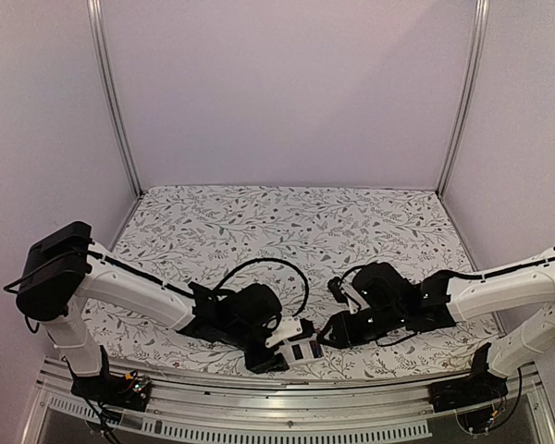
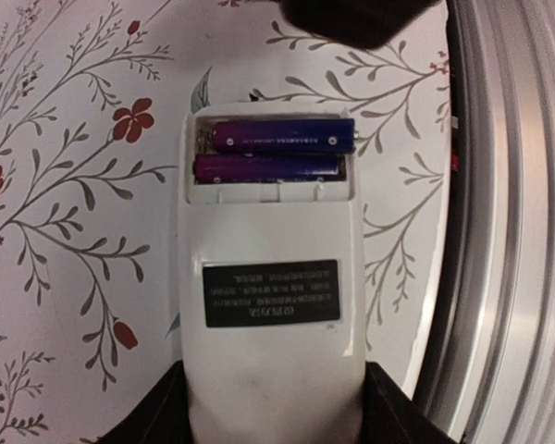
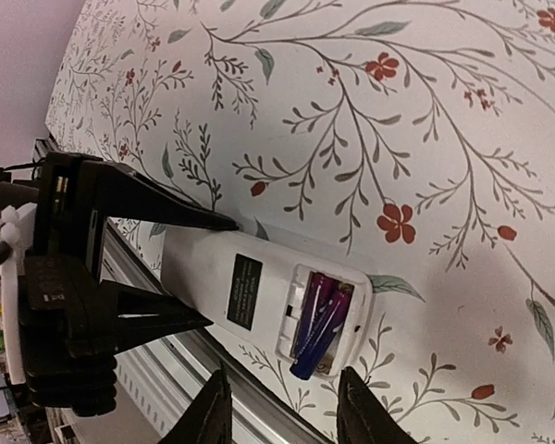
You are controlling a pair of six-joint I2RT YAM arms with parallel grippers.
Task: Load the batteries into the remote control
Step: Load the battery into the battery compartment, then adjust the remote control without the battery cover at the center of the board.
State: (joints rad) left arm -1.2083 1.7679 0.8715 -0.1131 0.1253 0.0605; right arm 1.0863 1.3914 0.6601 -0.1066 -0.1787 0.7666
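Observation:
The white remote control (image 1: 296,344) (image 2: 270,305) (image 3: 250,277) lies back up at the table's near edge, its battery slot uncovered. My left gripper (image 1: 279,350) (image 2: 273,416) is shut on its label end, one finger on each long side. Two batteries, purple-blue here, sit side by side in the slot. One battery (image 2: 266,167) (image 3: 311,294) lies flat. The other battery (image 2: 283,136) (image 3: 316,340) has one end riding over the slot's rim. My right gripper (image 1: 331,331) (image 3: 282,412) hovers just beyond the slot end, open, with nothing between its fingers.
A metal rail (image 2: 509,231) (image 3: 162,370) runs along the table's near edge, right beside the remote. The floral cloth (image 1: 287,222) covers the table up to the enclosure's walls and corner posts (image 1: 116,102).

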